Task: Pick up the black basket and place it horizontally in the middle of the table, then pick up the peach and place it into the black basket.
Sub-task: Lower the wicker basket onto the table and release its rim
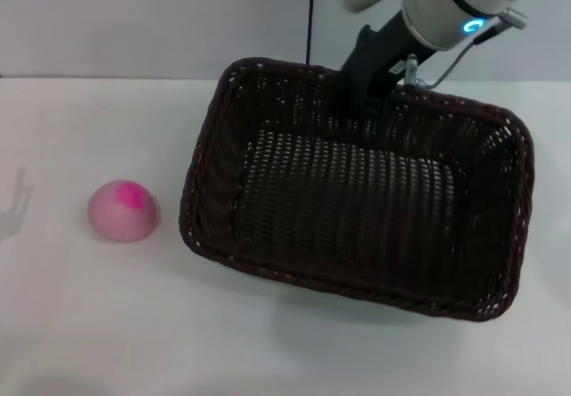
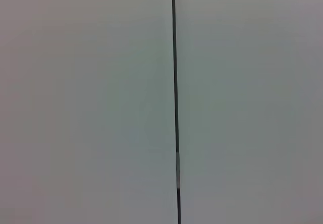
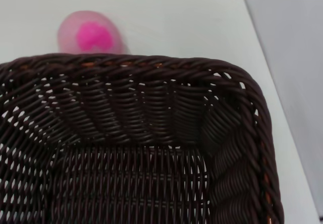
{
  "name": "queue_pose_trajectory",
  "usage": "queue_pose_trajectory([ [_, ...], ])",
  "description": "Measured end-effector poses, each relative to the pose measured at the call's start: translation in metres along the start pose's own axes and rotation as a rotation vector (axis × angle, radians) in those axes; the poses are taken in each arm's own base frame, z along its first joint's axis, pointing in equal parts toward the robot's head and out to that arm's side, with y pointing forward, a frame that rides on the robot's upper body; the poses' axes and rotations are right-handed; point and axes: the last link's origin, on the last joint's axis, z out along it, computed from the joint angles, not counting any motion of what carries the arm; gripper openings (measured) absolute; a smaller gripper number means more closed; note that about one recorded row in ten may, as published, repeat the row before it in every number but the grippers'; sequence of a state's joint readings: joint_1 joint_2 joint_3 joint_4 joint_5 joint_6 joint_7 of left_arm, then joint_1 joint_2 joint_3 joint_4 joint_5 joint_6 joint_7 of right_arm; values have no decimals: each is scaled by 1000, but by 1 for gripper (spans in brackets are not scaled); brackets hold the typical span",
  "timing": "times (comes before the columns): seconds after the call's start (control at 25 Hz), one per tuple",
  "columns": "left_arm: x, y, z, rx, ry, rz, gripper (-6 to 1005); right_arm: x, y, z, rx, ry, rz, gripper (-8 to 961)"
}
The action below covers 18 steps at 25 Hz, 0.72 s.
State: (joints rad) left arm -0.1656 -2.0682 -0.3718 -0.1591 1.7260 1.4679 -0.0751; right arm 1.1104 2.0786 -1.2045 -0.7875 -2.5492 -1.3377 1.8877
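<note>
Setting the black basket [image 1: 357, 204] in the middle of the table [image 1: 80, 325] looks like the step in hand; next comes letting go and reaching left for the peach [image 1: 123, 210], which sits apart from the basket on the near left. The basket lies slightly askew and holds nothing. At its far rim the right gripper [image 1: 370, 88] reaches in, apparently holding the rim, though I cannot tell its grip. The left arm is out of sight.

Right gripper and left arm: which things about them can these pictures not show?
- Right gripper, head view: it reaches over the black basket's far rim; dark wicker hides how the jaws stand.
- Right wrist view: only basket and peach.
- Left gripper: in no view; left wrist view shows only wall.
</note>
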Motion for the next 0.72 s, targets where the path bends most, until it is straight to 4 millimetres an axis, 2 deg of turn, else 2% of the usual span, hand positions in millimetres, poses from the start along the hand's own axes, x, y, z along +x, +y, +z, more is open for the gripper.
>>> queue_pose_trajectory([
  [0.24, 0, 1, -4, -3, 4, -2, 780, -8, 5, 4, -30, -30, -166, 137],
  [0.72, 3, 8, 1, -33, 25, -11, 773, -2, 10, 19, -33, -2, -186, 138],
])
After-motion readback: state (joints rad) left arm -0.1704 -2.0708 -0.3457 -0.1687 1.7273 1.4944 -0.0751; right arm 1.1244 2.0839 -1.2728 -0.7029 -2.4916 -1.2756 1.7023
